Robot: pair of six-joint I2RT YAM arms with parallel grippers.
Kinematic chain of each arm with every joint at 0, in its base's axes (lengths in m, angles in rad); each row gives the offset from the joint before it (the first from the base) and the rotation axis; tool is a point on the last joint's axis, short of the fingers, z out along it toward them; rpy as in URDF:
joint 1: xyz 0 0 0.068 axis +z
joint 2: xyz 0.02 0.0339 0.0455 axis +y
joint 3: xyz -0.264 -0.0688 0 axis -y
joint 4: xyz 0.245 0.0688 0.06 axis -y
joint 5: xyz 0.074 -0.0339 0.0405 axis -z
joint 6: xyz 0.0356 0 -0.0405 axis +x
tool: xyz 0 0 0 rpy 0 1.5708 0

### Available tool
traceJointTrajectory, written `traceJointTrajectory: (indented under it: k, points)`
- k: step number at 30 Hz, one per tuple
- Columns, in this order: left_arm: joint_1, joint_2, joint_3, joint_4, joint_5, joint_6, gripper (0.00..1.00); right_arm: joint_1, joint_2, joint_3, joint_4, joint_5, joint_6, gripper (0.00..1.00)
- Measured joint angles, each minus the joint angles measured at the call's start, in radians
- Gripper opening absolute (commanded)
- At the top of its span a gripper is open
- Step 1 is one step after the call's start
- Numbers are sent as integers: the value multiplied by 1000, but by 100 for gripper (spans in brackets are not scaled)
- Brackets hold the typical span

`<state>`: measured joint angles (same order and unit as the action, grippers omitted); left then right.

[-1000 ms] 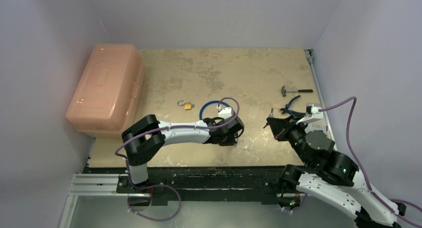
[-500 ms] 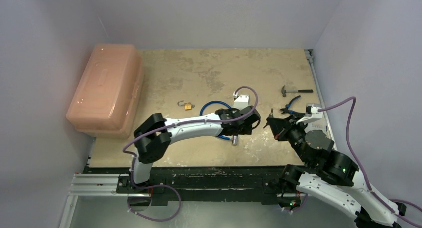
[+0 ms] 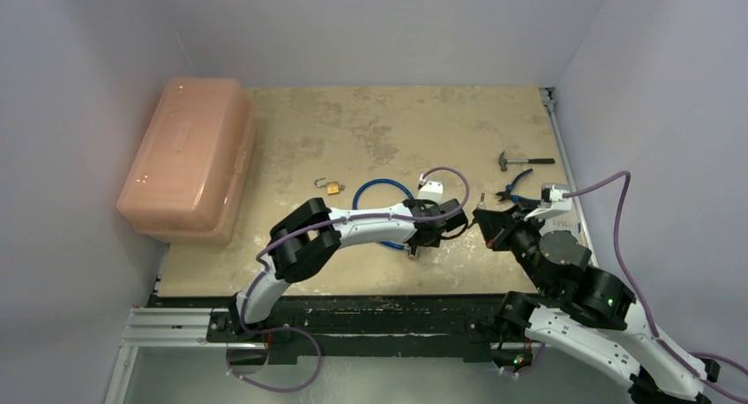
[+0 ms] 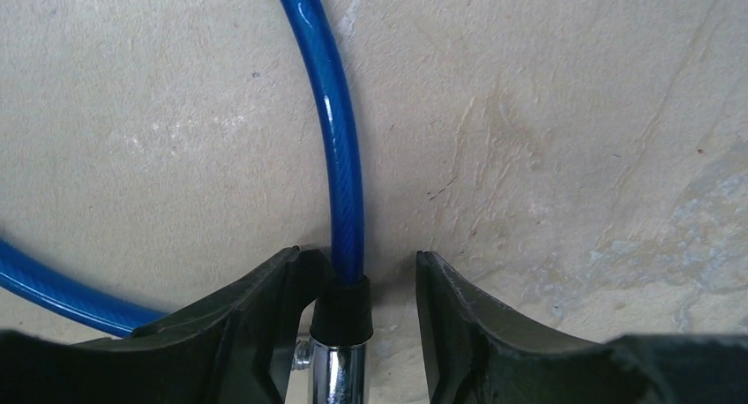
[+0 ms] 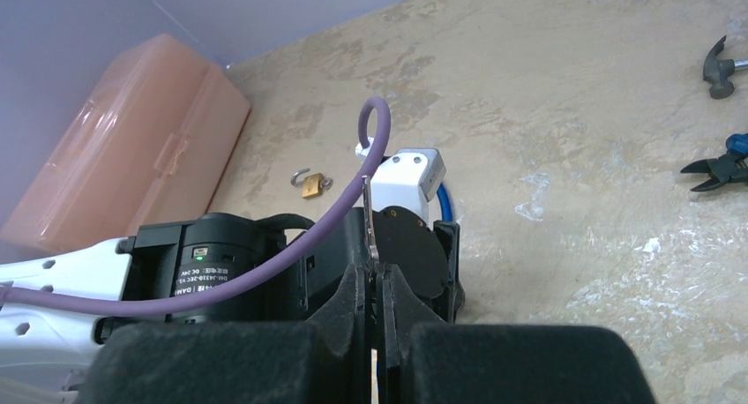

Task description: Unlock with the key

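Key (image 5: 370, 223), apparently, clamped in right end effector (image 5: 373, 279); cable lock (image 4: 340, 157) sits within parted left end effector (image 4: 360, 272).

Top external view: high behind the arm bases, looking down on the whole table (image 3: 370, 122). Left wrist view: very close, facing down onto the blue cable (image 4: 340, 157). Right wrist view: low, looking past the key (image 5: 369, 219) toward the far-left corner. Top external and right wrist views share the padlock (image 3: 333, 188) and orange box (image 3: 190, 157).
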<state>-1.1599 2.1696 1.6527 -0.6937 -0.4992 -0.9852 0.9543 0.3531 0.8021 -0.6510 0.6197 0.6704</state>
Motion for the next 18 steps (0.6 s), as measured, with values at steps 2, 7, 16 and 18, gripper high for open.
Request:
traceJointTrajectory:
  k: [2,7,16,18]
  points:
    - [-1,0,-10,-2,-3,-1,49,0,1,0,0,0,0,0]
    - [-1,0,-18,-11,-4,-30,57,0,9,0,0,0,0,0]
    - [-15,-45,-56,-59,-32,-43,63,0,20,0,1,-2,0,0]
    - [-18,-51,-56,-64,-31,-42,58,0,27,0,2,-4,0,0]
